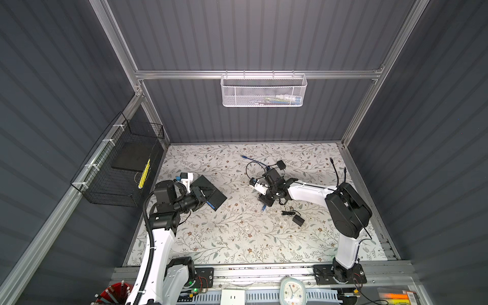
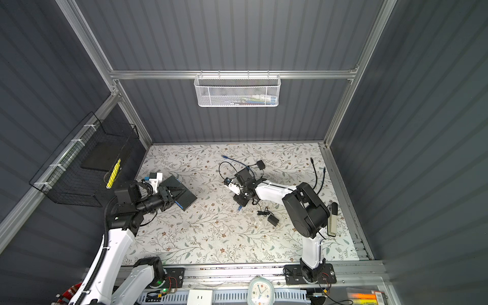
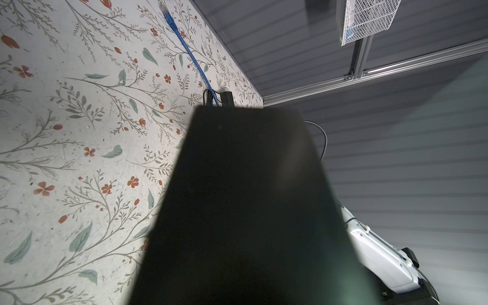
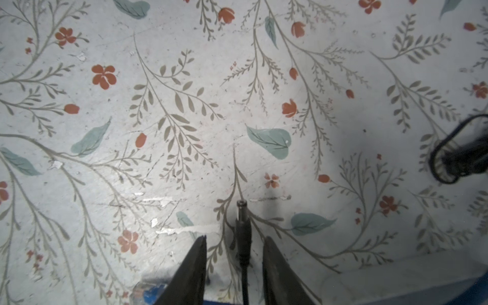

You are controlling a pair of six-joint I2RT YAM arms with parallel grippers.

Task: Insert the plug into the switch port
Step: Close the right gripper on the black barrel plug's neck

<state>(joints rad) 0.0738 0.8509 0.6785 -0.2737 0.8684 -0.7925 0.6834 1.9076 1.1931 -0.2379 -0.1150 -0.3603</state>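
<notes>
Floral desk. Right hand spread, fingers straddling the plug, gaps either side. Left hand clamped tight on the switch edge.

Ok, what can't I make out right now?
Ports of the black ribbed switch box: its body fills the left wrist view; too small in both top views.
How the left gripper holds it: hidden behind the box in that view.
</notes>
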